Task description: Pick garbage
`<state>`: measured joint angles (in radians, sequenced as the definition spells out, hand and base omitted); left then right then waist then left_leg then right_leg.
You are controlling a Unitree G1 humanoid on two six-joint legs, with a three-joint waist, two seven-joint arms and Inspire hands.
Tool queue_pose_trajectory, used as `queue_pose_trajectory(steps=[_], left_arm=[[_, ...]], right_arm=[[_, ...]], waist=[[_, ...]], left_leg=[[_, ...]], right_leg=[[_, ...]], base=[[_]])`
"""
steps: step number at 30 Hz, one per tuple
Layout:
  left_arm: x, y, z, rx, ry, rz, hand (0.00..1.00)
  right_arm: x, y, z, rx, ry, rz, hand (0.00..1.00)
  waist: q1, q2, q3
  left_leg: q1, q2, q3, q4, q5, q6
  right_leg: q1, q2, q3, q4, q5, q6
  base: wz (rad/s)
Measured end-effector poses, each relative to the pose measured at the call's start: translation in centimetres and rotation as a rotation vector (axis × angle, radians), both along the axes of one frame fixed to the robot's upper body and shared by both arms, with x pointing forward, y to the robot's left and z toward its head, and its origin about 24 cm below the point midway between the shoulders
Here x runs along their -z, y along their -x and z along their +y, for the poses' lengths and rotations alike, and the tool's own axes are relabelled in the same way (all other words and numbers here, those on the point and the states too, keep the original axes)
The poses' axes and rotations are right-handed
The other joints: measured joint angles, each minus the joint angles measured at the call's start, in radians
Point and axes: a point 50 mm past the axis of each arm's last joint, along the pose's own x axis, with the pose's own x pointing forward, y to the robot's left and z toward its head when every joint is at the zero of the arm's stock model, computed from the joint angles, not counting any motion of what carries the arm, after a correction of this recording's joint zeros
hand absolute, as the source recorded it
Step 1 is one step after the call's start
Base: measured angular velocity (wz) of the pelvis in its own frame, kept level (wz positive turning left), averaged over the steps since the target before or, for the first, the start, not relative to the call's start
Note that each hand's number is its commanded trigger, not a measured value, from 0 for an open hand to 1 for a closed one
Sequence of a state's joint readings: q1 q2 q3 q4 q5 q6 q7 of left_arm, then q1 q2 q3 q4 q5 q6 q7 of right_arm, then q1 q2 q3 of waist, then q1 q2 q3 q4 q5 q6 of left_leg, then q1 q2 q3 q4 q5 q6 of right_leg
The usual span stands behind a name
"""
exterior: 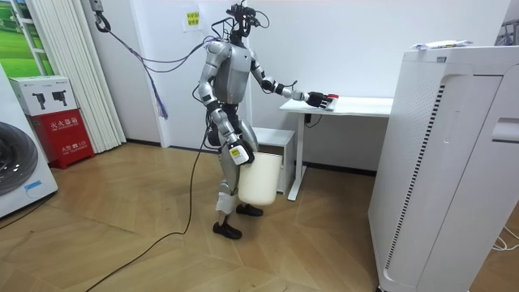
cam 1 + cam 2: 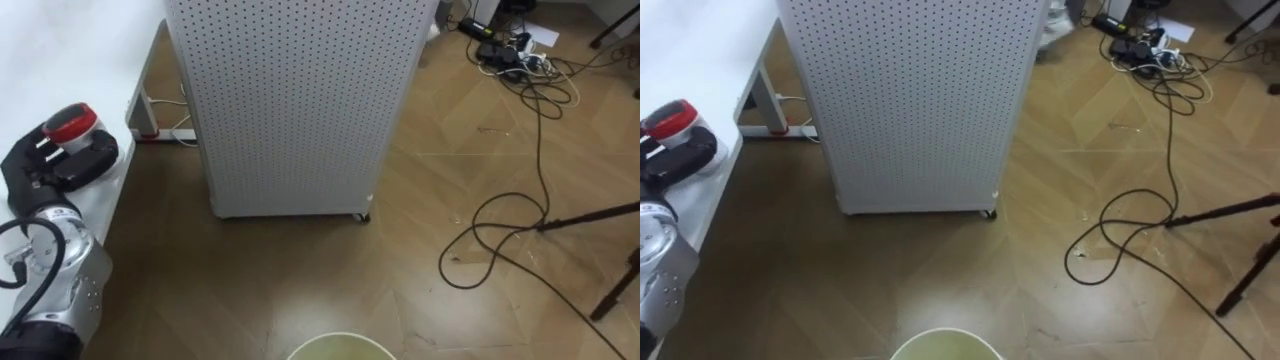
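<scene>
On the white desk (image 2: 60,60) at my left, my left hand (image 2: 68,162) lies with its dark fingers curled round a small clear container with a red cap (image 2: 72,122). The room view shows the same hand (image 1: 319,100) stretched out over the desk's near end, with the red cap (image 1: 332,98) at its tip. My right hand (image 1: 236,152) hangs at my side and grips the rim of a pale bin (image 1: 259,180), which hangs just off the floor. The bin's rim (image 2: 340,345) shows at the bottom of the eye views.
A tall white perforated cabinet (image 2: 295,100) stands straight ahead, close to the desk's leg (image 2: 150,125). Dark cables (image 2: 520,215) loop over the wood floor to the right, and a black stand's leg (image 2: 610,290) reaches in at the right edge.
</scene>
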<state>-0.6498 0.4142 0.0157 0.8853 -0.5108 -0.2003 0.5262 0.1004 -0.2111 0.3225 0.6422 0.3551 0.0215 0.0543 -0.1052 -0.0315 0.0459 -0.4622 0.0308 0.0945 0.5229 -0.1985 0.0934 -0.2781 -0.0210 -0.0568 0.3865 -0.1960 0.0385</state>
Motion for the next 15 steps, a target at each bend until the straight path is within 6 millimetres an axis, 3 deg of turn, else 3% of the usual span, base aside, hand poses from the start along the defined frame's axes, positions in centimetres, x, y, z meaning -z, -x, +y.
queue_pose_trajectory(steps=[15], left_arm=[[-0.7,-0.2,1.2,-0.037,0.044,-0.01,1.0]], right_arm=[[-0.2,-0.8,0.1,-0.004,0.008,-0.016,1.0]], waist=[[-0.013,0.0,0.0004]], left_leg=[[-0.023,0.01,0.018,0.014,0.002,0.0]], right_leg=[[-0.04,0.006,0.024,0.033,0.0,0.0]], base=[[-0.04]])
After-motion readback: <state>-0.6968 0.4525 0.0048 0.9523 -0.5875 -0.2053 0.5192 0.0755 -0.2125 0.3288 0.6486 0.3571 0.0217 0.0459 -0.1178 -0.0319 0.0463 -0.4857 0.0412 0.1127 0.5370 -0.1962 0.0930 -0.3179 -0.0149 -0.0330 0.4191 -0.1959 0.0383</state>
